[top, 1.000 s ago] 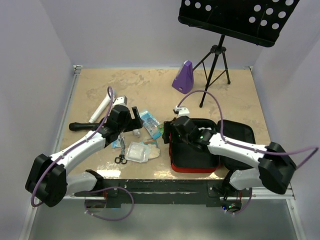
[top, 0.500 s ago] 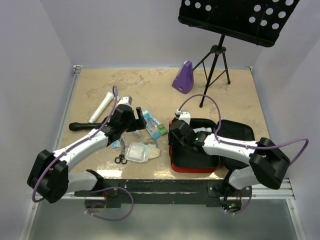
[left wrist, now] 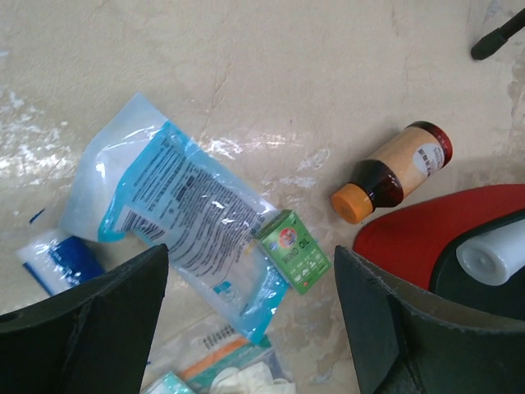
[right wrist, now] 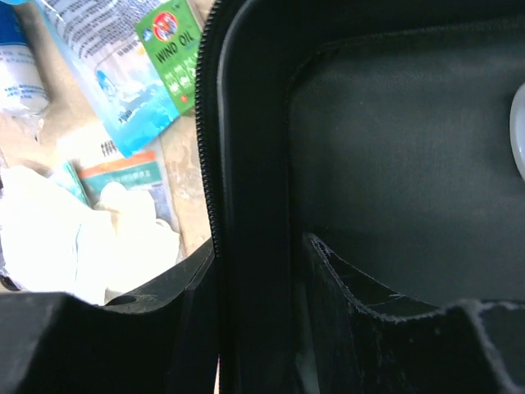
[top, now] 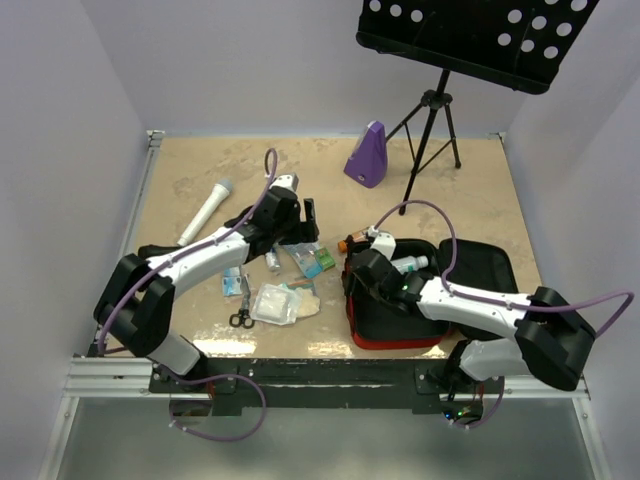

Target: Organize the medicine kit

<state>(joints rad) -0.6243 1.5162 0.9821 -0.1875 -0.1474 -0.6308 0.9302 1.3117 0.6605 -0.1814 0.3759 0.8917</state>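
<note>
- Right wrist view: the medicine kit (right wrist: pixel 246 164) runs off the top, right and bottom edges. A pale object (right wrist: pixel 518 131) at the right edge is cut to a sliver and cannot be identified.
- Left wrist view: the left fingers (left wrist: pixel 90 320) cover part of a blue packet (left wrist: pixel 61 261) at lower left. The right edge clips a white tube (left wrist: pixel 490 254).
- Top view: the upper edge cuts off the music stand (top: pixel 470 35).

We look down on a tan, mottled table (top: pixel 200 170) with glossy patches that catch the even overhead light (the sheen is plainest in the left wrist view). Pale lavender walls (top: pixel 250 60) close it in on the left, back and right. A black music stand (top: pixel 470 35) with a perforated desk rises at the far right, its tripod legs (top: pixel 432 130) on the tabletop. Grey floor (top: pixel 330 450) runs below the near edge.
</note>
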